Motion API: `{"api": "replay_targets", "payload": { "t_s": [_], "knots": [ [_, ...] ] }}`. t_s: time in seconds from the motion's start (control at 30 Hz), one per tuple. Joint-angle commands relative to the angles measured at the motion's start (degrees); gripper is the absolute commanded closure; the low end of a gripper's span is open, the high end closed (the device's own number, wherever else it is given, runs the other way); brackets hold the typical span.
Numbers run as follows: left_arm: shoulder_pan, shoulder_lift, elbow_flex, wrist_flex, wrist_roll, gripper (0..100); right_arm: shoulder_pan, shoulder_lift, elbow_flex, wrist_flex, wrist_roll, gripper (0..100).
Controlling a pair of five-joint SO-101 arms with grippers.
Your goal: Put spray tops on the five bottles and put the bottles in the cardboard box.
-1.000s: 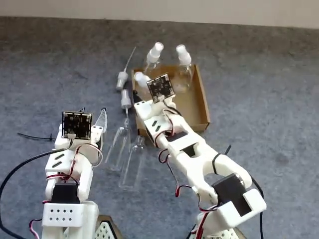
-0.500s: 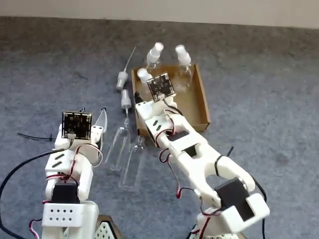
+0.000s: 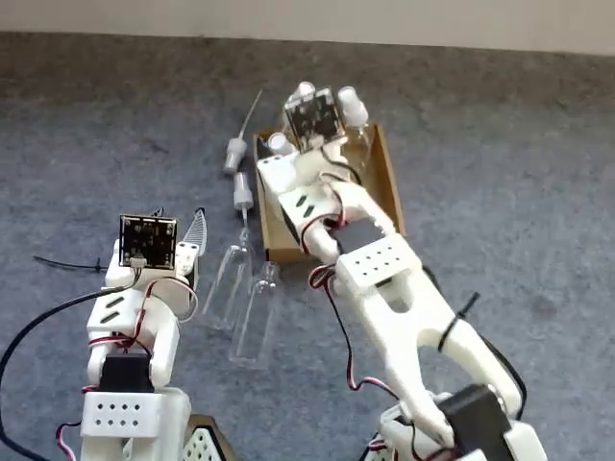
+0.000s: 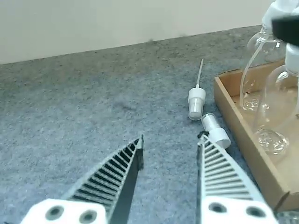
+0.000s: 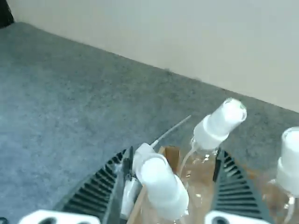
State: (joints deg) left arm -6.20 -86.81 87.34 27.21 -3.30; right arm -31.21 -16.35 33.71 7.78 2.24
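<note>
Right gripper (image 5: 173, 156): my fingers stand wide apart, clamped on nothing. It hangs over the far end of the cardboard box (image 3: 392, 197). First capped bottle (image 5: 161, 182) sits in the gap, close to one finger; I cannot tell whether it touches. Second capped bottle (image 5: 218, 122) stands just beyond it, top tilted. Third capped bottle (image 5: 290, 161) is off to the side, outside the gap. In the high view all three tops cluster round my wrist at the box's far end.

Left gripper (image 4: 170, 140): fingers apart, nothing between them, low over the grey carpet (image 4: 70, 107), apart from the box. Nearer spray top (image 4: 215, 131) lies loose on the carpet just past one fingertip, beside the box wall. Farther spray top (image 4: 196, 100) lies just behind it, dip tube pointing away from me.

First uncapped bottle (image 3: 228, 280) and second uncapped bottle (image 3: 258, 312) lie flat on the carpet, side by side, between my two arms, necks toward the box.
</note>
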Motion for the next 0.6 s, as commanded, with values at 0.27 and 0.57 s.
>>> {"api": "replay_targets", "payload": {
  "t_s": [0.27, 0.57],
  "knots": [
    [-1.01, -0.84, -0.4, -1.23, -0.09, 83, -11.38, -12.18, -11.74, 53.67, -16.09, 78.0],
    [-1.01, -0.84, -0.31, -1.23, -0.09, 83, -21.76, -5.41, -0.48, 54.81, -22.95, 77.8]
  ]
}}
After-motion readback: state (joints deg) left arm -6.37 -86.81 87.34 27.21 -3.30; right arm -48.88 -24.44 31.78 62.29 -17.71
